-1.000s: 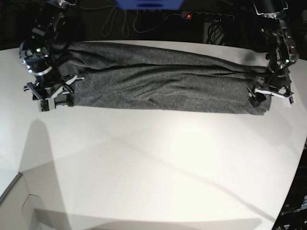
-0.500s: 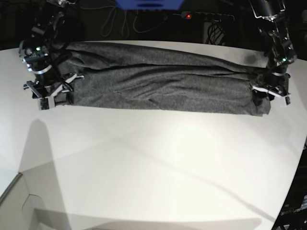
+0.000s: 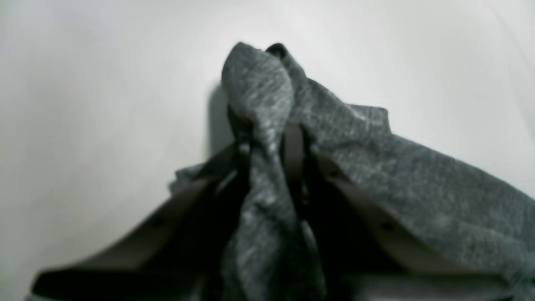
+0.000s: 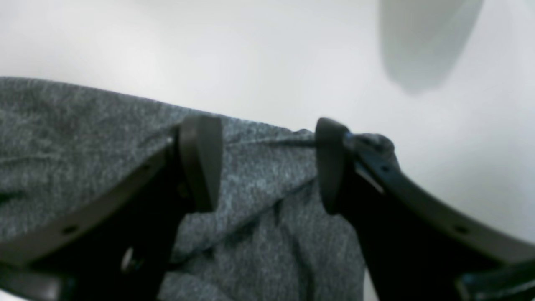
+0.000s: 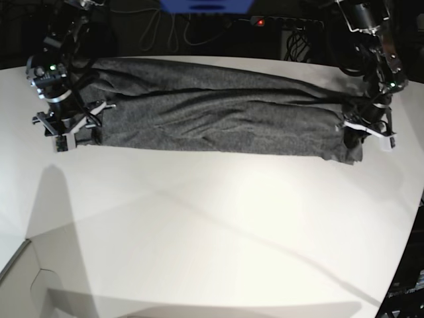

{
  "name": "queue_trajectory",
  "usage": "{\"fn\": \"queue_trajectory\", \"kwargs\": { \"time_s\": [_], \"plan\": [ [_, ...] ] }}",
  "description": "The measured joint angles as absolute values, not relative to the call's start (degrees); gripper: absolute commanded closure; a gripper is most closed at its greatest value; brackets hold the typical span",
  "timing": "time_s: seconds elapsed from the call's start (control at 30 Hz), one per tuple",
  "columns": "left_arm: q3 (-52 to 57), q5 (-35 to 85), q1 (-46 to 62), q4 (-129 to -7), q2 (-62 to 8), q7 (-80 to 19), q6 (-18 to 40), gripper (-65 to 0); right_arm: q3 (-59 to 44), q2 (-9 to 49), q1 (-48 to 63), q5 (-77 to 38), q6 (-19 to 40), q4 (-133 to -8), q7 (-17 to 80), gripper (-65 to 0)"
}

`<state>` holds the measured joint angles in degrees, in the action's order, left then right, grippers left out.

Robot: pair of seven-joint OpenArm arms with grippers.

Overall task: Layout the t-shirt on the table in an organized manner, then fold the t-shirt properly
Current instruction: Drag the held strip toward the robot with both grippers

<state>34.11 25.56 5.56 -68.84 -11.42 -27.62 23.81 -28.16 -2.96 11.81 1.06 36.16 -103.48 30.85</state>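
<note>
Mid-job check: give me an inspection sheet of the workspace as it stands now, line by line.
Surface: white table, bare in front of the shirt, shadows only.
Job's things: grey t-shirt folded into a long band across the far side, creased.
Clutter: nothing seen.
Grippers: left gripper pinching a bunch of shirt cloth at its end; right gripper open, fingers straddling the shirt's other end.
Cables: loose cables behind the table, by a red light.
Surroundings: dark background, blue object at top edge.
</note>
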Motion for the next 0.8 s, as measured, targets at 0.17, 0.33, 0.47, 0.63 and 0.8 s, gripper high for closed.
{"fn": "queue_trajectory", "kwargs": {
  "time_s": [0.17, 0.33, 0.47, 0.63, 0.8],
  "plan": [
    [34.7, 24.4, 3.9, -68.3, -13.2, -29.7, 23.4, -0.2, -27.8, -2.9, 12.2, 1.0, 36.2, -103.3, 30.8, -35.9],
    [34.8, 24.0, 3.5, -68.1, -14.3, -30.0, 22.6, -0.2, -27.6, -3.3, 13.7, 1.0, 36.2, -100.4, 30.9, -35.9],
    [36.4, 23.2, 2.3, -67.9, -14.6, -31.7, 22.3, -0.2, -27.7, -3.0, 13.5, 1.1, 36.2, -98.9, 30.9, -35.9],
    [40.9, 22.0, 2.0, -67.8, -14.8, -32.4, 21.1, -0.2, -27.7, -3.0, 13.5, 1.0, 36.2, -98.9, 30.8, -35.9],
    [40.8, 22.0, 1.2, -67.5, -16.4, -33.2, 21.2, -0.2, -27.7, -3.0, 13.3, 0.9, 36.2, -94.6, 30.6, -35.9]
  ]
}}
